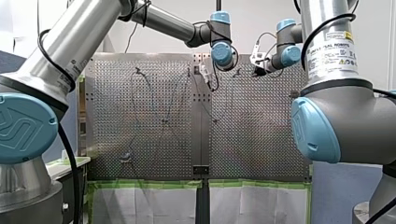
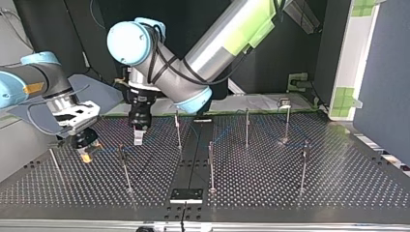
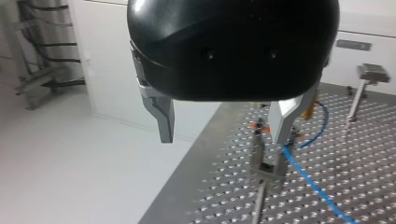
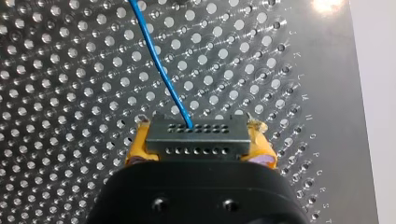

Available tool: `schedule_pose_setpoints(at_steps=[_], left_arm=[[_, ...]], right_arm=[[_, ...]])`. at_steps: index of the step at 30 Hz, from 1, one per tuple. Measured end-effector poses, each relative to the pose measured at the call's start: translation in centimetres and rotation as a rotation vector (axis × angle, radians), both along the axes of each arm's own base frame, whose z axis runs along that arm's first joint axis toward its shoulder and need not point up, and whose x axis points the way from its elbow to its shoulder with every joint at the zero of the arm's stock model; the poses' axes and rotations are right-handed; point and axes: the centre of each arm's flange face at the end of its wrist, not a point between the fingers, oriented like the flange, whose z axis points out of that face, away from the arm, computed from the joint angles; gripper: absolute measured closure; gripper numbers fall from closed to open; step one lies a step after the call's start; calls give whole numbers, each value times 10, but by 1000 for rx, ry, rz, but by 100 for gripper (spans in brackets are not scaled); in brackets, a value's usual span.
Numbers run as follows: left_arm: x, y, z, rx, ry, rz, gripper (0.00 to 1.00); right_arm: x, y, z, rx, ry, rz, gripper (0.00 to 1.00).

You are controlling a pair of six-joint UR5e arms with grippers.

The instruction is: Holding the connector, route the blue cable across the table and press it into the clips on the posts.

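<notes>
My right fingers (image 4: 136, 148) clench the connector (image 4: 195, 137), blue cable (image 4: 159, 65) trailing ahead; my left fingers (image 3: 164, 116) hang released, so clipping seemingly remains.

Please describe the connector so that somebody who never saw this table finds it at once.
Look at the perforated table, then at my right claw above it, with yellow pads. The connector is the dark grey block clamped between those pads. Only it has two rows of small holes, and the blue cable leaves it.
</notes>
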Motion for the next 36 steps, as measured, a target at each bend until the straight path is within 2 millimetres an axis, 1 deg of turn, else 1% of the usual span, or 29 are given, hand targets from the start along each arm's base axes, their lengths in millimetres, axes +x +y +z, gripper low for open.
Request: schedule_pose_setpoints(at_steps=[3, 7, 14, 25, 36], left_arm=[[-3, 9, 6, -28, -1, 1, 0], [-13, 21, 14, -67, 4, -1, 0], [-33, 31, 27, -123, -11, -9, 0], [-65, 58, 42, -138, -19, -4, 0], [-91, 84, 53, -142, -45, -2, 0]], right_arm=[[1, 0, 0, 0, 0, 2, 100], [2, 1, 0, -1, 0, 3, 100], [2, 1, 0, 0, 0, 4, 100], [3, 2, 0, 1, 0, 5, 100], [4, 2, 0, 1, 0, 6, 100]])
